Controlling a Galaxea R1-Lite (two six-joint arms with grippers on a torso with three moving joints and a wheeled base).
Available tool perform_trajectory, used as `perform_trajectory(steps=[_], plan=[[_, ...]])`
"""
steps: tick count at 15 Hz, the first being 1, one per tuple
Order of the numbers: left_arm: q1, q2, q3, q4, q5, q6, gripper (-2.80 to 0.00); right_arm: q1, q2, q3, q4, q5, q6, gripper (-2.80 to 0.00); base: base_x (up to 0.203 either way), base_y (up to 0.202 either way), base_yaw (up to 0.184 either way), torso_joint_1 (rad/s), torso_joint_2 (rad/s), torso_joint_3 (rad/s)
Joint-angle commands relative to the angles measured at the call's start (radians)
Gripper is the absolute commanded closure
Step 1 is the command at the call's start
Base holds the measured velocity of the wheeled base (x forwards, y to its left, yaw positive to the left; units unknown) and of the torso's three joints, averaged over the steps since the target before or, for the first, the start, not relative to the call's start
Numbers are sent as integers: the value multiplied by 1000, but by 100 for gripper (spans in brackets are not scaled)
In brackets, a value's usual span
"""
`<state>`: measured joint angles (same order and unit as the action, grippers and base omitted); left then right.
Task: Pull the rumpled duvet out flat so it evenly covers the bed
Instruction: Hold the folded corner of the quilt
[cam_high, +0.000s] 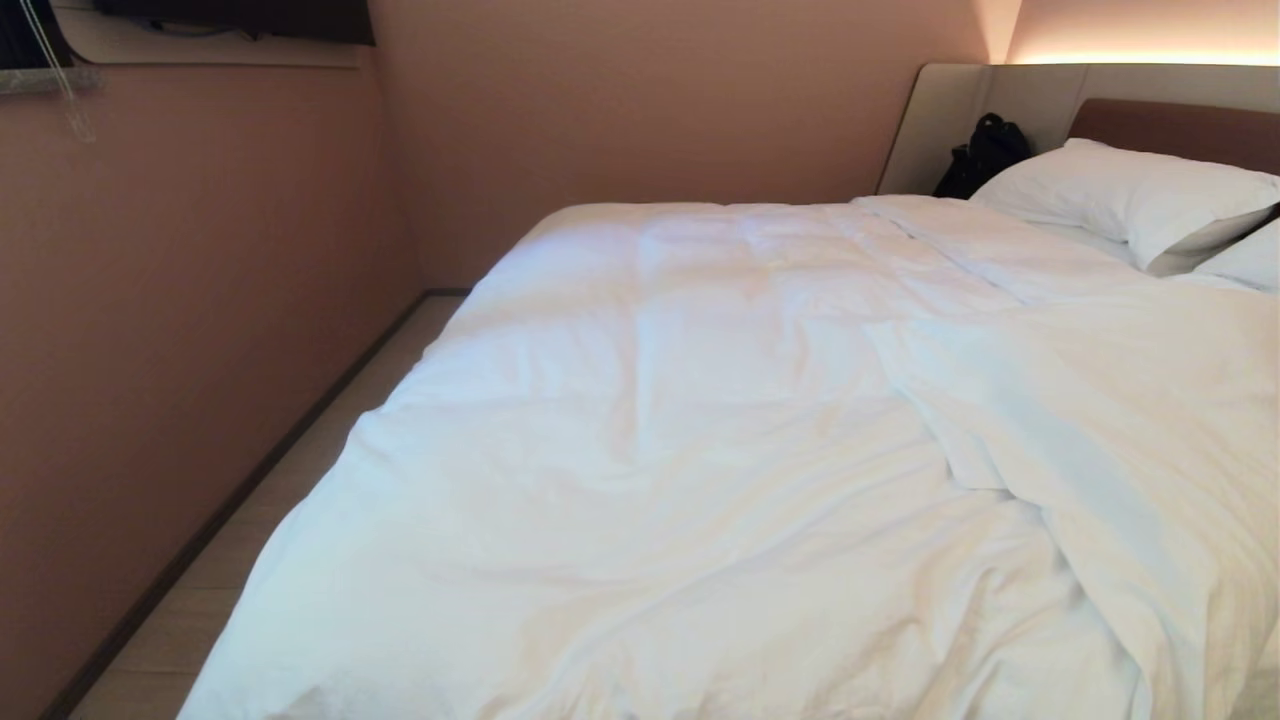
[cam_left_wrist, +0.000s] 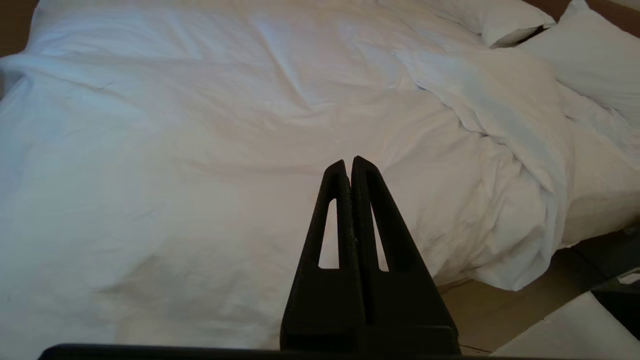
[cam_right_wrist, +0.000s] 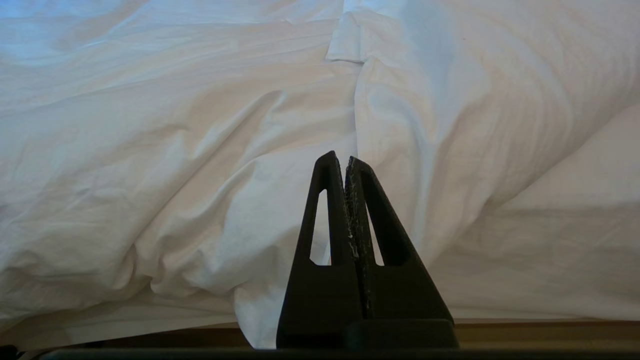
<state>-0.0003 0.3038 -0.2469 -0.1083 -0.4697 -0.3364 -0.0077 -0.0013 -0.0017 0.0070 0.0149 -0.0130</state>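
The white puffy duvet (cam_high: 660, 430) lies spread over most of the bed (cam_high: 1110, 85), creased, with a folded-back flap (cam_high: 1080, 420) along its right side. Neither arm shows in the head view. My left gripper (cam_left_wrist: 348, 164) hangs above the duvet (cam_left_wrist: 200, 150), shut, with nothing between its black fingers. Shut and empty as well, my right gripper (cam_right_wrist: 337, 160) sits low by the near side of the bed, facing a ridge of the duvet (cam_right_wrist: 200, 150) where the flap overlaps.
Two white pillows (cam_high: 1130, 200) lie at the head on the right. A black bag (cam_high: 985, 152) stands against the beige surround. A pink-brown wall (cam_high: 180, 300) runs along the left side, with a narrow strip of floor (cam_high: 300, 480) between it and the bed.
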Motion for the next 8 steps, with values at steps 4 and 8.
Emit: perform_trajectory(steps=[4,8], plan=[[-6,-162,19,48,-9,54,0,0,1,0,1,0,-1,0,0,0,0,0,0,0],[1,-302,3,159,23,100,0,0,1,0,-1,0,-1,0,0,0,0,0,0,0]])
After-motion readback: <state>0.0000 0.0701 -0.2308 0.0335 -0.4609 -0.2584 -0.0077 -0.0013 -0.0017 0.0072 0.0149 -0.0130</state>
